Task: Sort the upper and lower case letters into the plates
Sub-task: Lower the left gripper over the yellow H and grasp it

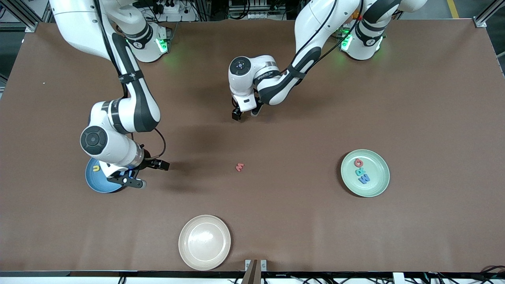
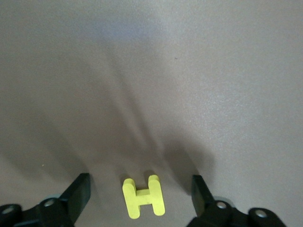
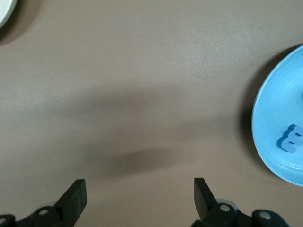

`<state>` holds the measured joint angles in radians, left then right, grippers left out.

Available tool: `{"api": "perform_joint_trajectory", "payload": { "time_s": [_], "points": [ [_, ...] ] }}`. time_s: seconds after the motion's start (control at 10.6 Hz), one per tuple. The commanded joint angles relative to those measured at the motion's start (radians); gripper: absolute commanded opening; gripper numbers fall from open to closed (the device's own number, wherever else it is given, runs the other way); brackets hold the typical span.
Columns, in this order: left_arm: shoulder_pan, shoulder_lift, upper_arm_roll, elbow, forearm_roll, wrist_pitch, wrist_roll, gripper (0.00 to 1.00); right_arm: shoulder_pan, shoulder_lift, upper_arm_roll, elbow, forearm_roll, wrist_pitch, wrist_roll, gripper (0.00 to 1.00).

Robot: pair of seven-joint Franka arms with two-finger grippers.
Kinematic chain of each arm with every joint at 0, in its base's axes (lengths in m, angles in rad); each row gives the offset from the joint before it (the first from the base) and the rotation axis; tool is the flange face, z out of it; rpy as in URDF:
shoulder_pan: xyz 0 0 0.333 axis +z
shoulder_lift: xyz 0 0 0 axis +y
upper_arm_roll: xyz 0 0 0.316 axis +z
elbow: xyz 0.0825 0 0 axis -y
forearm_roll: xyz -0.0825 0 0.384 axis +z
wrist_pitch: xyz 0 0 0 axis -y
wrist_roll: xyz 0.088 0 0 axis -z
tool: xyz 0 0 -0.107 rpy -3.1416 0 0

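Near the middle of the front frame, slightly above centre, the left gripper [image 1: 245, 114] hangs low over the bare brown counter [image 1: 434, 98], its arm coming down from the upper right. Its wrist view shows the yellow H [image 2: 143, 196] lying flat on the counter between the two dark fingers [image 2: 78, 191], apart from both and a little closer to the one on that picture's right. The fingers stand wide, with nothing gripped. The H's uprights run roughly up the wrist picture, leaning slightly, and its crossbar runs across the gap between the fingers. Nothing stands around it.

At the front frame's lower left, the right gripper [image 1: 148, 173] hangs spread and empty, just past the edge of the light blue plate [image 1: 92, 182], which its arm partly covers. A yellow u [image 1: 96, 168] shows on that plate; the right wrist view shows a blue letter [image 3: 291, 138] on it too, which one I cannot tell.

Just below the frame's centre, a red w [image 1: 239, 167] lies alone on the counter, well apart from both grippers. On the right, the pale mint green plate [image 1: 378, 185] holds a red Q [image 1: 358, 162], a teal R [image 1: 360, 171] and a blue W [image 1: 364, 178] in a short slanting row. A beige plate [image 1: 204, 242] sits at the bottom edge.
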<state>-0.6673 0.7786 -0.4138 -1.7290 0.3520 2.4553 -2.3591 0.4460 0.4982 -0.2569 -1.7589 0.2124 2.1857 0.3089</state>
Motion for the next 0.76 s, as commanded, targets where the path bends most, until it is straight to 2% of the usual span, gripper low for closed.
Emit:
{"api": "perform_joint_trajectory", "payload": {
  "time_s": [0.0, 0.09, 0.19, 0.28, 0.38, 0.66],
  "points": [
    [-0.017, -0.001, 0.010, 0.003, 0.030, 0.011, -0.039, 0.58, 0.008, 0.011, -0.007, 0.024, 0.001, -0.014, 0.019, 1.00],
    [-0.017, -0.001, 0.010, 0.003, 0.030, 0.011, -0.039, 0.41, 0.008, 0.011, -0.007, 0.025, 0.001, -0.015, 0.019, 1.00],
    [-0.020, -0.001, 0.012, 0.003, 0.030, 0.010, -0.040, 0.12, 0.008, 0.013, -0.007, 0.025, 0.001, -0.015, 0.019, 1.00],
    [-0.021, -0.007, 0.015, 0.002, 0.039, 0.010, -0.045, 0.00, 0.008, 0.011, -0.007, 0.025, 0.002, -0.014, 0.021, 1.00],
    [-0.018, -0.013, 0.024, 0.003, 0.047, 0.008, -0.039, 0.00, 0.008, 0.011, -0.007, 0.025, 0.007, -0.014, 0.021, 1.00],
    [0.055, -0.060, 0.024, 0.011, 0.191, 0.002, 0.053, 0.00, 0.028, 0.014, -0.005, 0.035, 0.009, -0.014, 0.080, 1.00]
  ]
}}
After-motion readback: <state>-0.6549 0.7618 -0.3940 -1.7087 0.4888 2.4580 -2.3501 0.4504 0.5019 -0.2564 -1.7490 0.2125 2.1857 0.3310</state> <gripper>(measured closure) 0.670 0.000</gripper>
